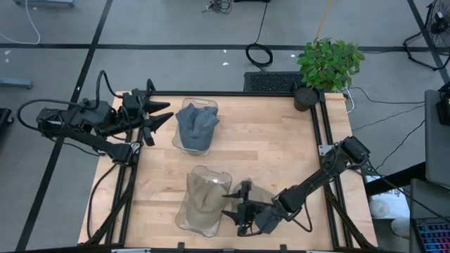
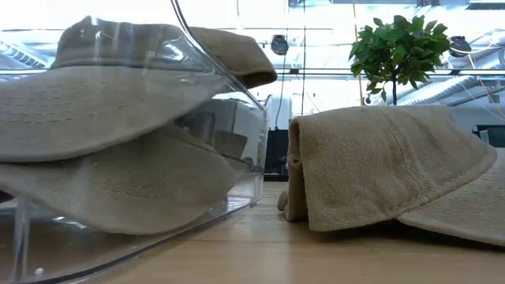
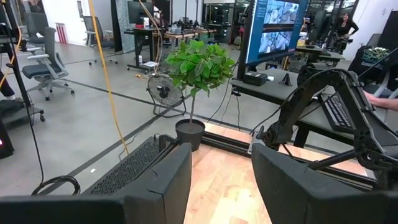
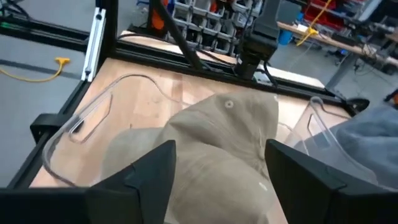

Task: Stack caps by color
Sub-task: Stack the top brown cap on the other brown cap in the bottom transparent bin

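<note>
Pale wooden tabletop [image 1: 281, 140] framed in black rails, carrying two clear rectangular plastic bins. Far bin [image 1: 195, 126] near the left arm, filled with slate blue-grey fabric caps [image 1: 196, 125] heaped together; count inside cannot be told. Near bin [image 1: 203, 200] toward the front edge, holding stacked tan khaki caps [image 1: 202, 197], seen in the low view as at least two brims layered one over another [image 2: 102, 126] behind the curved clear wall. One more loose tan fabric cap [image 2: 379, 170] lying on the wood just beside the near bin, on its right, crumpled with its brim low.

Right dark arm stretched across from the right rail toward the near bin, its end effector [image 1: 235, 206] just beside the bin's right wall and over the loose tan cap [image 4: 217, 143]; fingers spread apart, released, nothing held. Left dark arm folded at the far left corner, its end effector [image 1: 160, 116] raised beside the far bin, also released with fingers apart [image 3: 158, 180].

Green leafy potted plant [image 1: 327, 67] standing at the far right corner.
</note>
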